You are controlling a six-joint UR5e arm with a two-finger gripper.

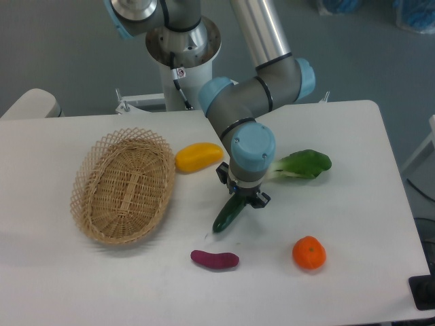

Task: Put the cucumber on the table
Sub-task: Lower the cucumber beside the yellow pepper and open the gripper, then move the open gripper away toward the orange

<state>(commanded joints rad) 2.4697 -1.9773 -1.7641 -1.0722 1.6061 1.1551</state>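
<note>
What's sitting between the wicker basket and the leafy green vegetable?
In the camera view, the yellow fruit lies between the basket and the leafy vegetable, with the gripper holding the cucumber.

Cucumber (228, 214): dark glossy green, plain. Table (353, 224): flat white, no pattern. Basket (124, 185): tan wicker w/ open lattice weave at rim, tighter weave in the middle. Yellow fruit (198, 157): solid yellow-orange. Leafy veg (302, 164): bright green leaves, pale whitish stem. Small oblong (214, 259): deep purple-magenta. Round fruit (309, 252): orange. Arm (262, 88): silver-grey tubes w/ light blue joint caps. Gripper (243, 193): black.
</note>
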